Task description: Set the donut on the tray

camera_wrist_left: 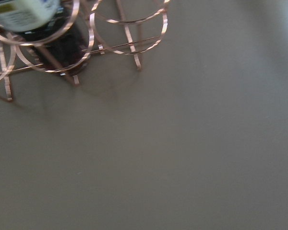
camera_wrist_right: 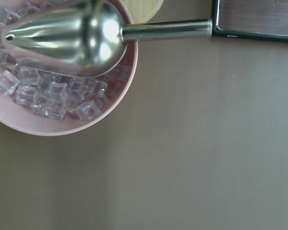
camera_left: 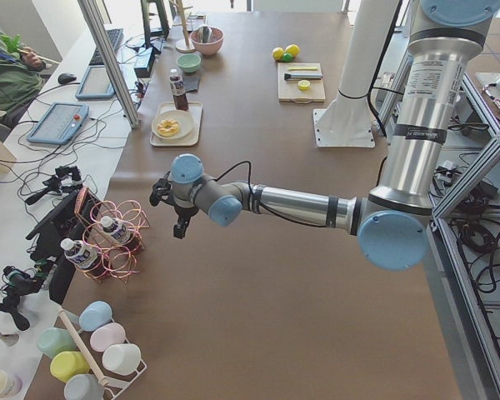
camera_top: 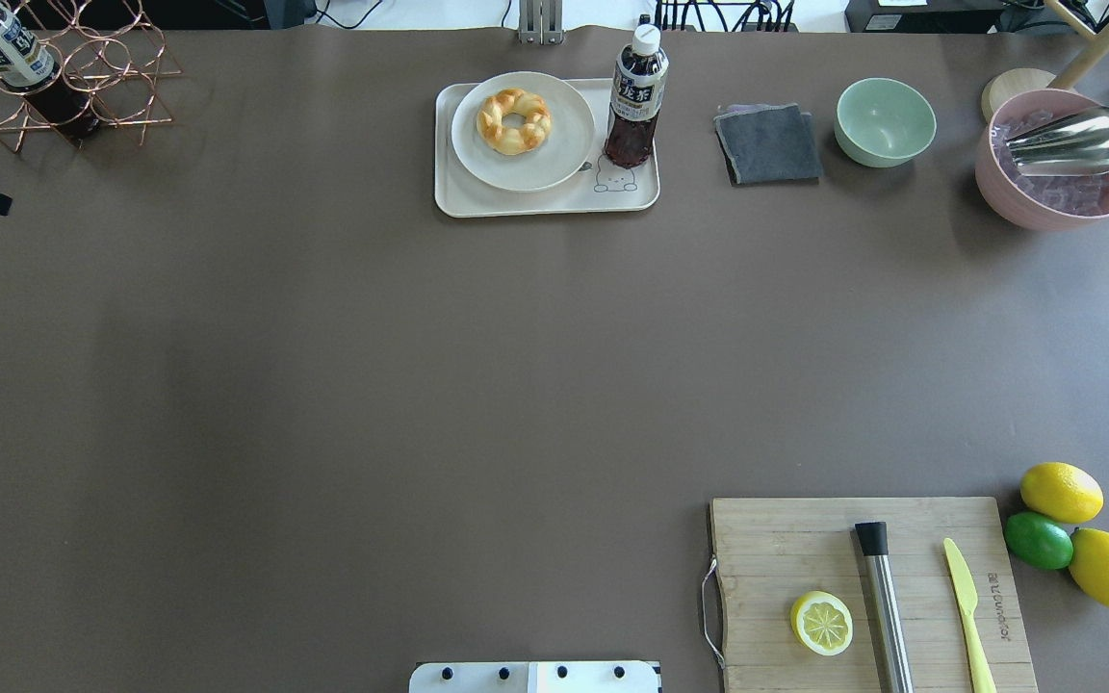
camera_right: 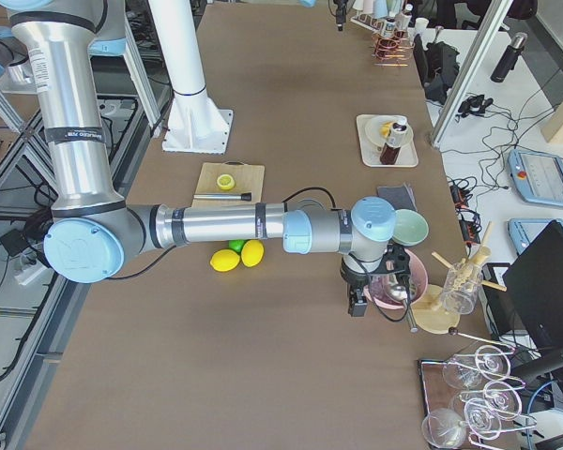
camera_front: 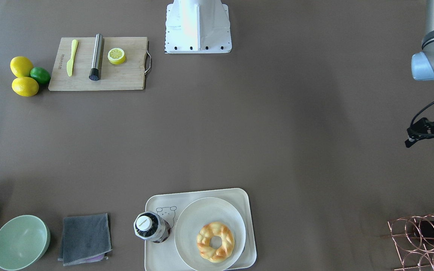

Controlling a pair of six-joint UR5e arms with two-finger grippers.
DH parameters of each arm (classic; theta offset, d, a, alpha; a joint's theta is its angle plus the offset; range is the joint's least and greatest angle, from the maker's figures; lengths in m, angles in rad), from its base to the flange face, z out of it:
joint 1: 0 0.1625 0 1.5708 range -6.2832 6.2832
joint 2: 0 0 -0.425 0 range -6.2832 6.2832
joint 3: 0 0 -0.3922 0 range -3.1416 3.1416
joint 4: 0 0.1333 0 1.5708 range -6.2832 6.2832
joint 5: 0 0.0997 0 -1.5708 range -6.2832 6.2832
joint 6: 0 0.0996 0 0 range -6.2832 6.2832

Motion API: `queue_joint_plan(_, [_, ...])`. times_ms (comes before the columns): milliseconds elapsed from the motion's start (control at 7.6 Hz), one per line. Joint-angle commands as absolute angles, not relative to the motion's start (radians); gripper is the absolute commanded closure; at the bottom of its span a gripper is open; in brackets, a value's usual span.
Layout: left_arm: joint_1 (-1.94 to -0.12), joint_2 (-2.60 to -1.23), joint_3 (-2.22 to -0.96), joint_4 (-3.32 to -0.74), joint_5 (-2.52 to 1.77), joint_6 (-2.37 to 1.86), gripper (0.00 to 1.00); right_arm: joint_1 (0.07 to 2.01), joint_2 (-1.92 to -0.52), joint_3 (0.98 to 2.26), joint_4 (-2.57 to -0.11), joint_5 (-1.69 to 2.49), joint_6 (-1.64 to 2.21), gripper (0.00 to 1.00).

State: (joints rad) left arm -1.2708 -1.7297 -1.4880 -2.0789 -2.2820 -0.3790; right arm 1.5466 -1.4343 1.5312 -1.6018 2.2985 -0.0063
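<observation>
The golden-brown braided donut (camera_front: 215,241) lies on a round white plate (camera_front: 202,210), and the plate rests on the cream-white tray (camera_front: 156,256) with the bear drawing. It also shows in the overhead view (camera_top: 514,121), on the tray (camera_top: 535,202) at the table's far edge. A dark drink bottle (camera_front: 151,227) stands on the tray beside the plate. My left gripper (camera_front: 424,146) hovers open and empty far to the side, near the copper rack. My right gripper (camera_right: 357,292) shows only in the exterior right view, near the pink bowl; it is open.
A copper wire rack (camera_top: 64,77) holds bottles. A pink bowl of ice with a metal scoop (camera_top: 1060,168), a green bowl (camera_front: 20,242) and a grey cloth (camera_front: 84,238) lie along the far edge. A wooden cutting board (camera_front: 126,77) carries a lemon half, a knife and a metal rod.
</observation>
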Motion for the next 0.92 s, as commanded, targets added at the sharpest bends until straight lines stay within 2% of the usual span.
queue_joint_plan(0, [-1.461, -1.594, -1.493, -2.06, -2.396, -0.171, 0.0, 1.611, -1.514, 1.526, -1.595, 2.29, -0.073, 0.0])
queue_joint_plan(526, [-1.586, -1.507, -1.496, -1.976, -2.501, -0.169, 0.01, 1.62, -1.555, 1.519, -1.597, 2.301, -0.064, 0.0])
queue_joint_plan(789, [-1.585, -1.468, -1.508, -1.974, -2.543, -0.144, 0.01, 1.62, -1.565, 1.519, -1.594, 2.302, -0.063, 0.0])
